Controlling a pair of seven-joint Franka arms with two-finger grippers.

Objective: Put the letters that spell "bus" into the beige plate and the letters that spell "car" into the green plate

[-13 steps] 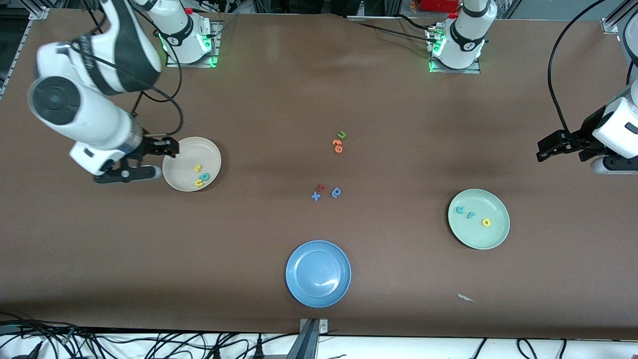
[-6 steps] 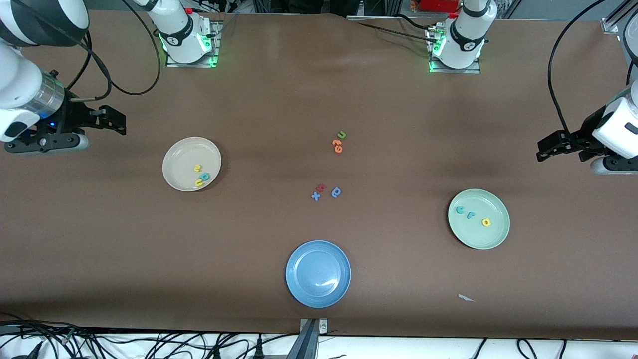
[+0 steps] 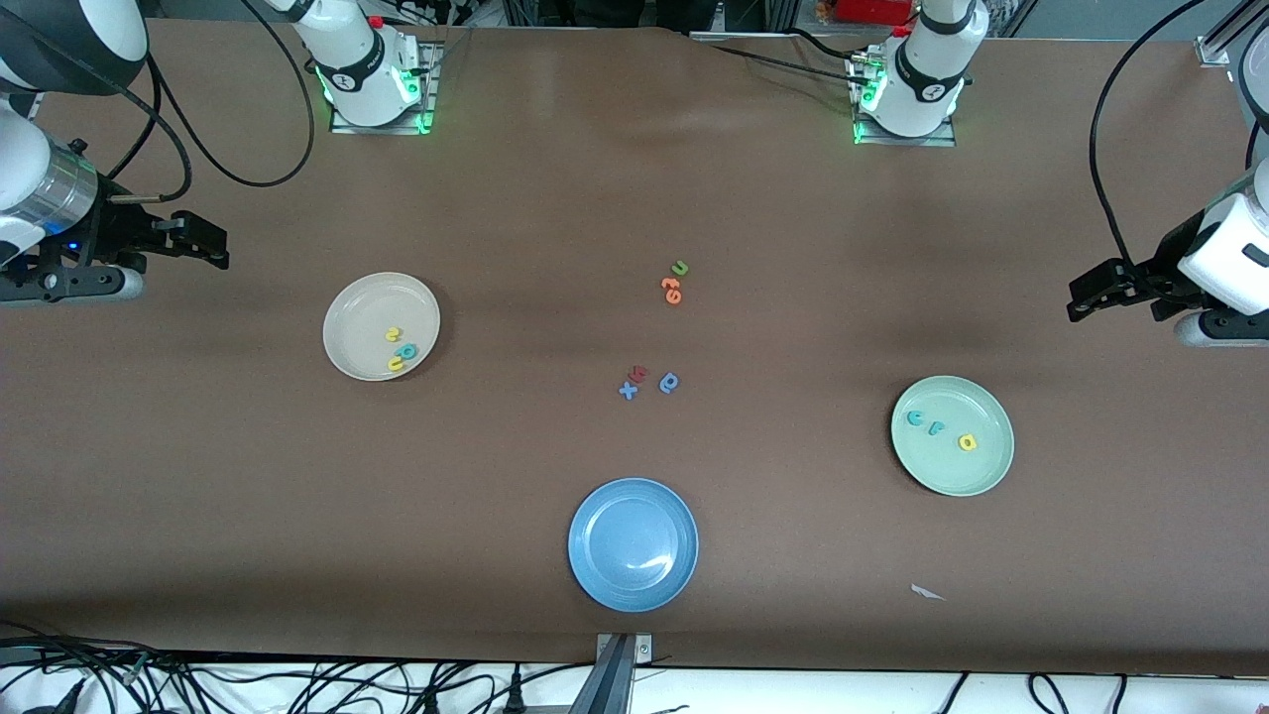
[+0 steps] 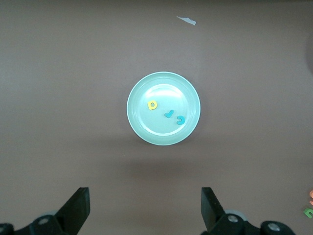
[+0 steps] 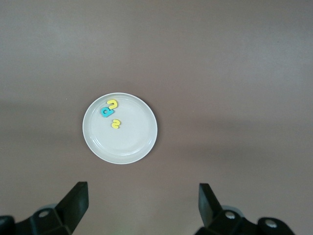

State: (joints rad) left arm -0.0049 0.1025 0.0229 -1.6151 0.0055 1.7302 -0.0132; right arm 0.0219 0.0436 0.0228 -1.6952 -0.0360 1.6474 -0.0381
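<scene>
The table [image 3: 555,178] carries the beige plate [image 3: 357,302] near the right arm's end, with the teal "b" [image 3: 407,350], yellow "u" [image 3: 396,364] and yellow "s" [image 3: 393,335] in it. The green plate [image 3: 977,471] holds the teal "c" [image 3: 914,418], teal "r" [image 3: 937,428] and yellow "a" [image 3: 967,442]. The right gripper [image 3: 210,253] and left gripper [image 3: 1083,302] hover over bare table at their ends, both with fingers spread and empty.

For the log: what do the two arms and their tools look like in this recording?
Both arms are glossy white with black joint bands; their bases glow green. The right arm shows a silver wrist ring and a small blue light. Loose black cables loop along each arm. The right tool and left tool are black, each with two flat, wedge-shaped fingers.
</scene>
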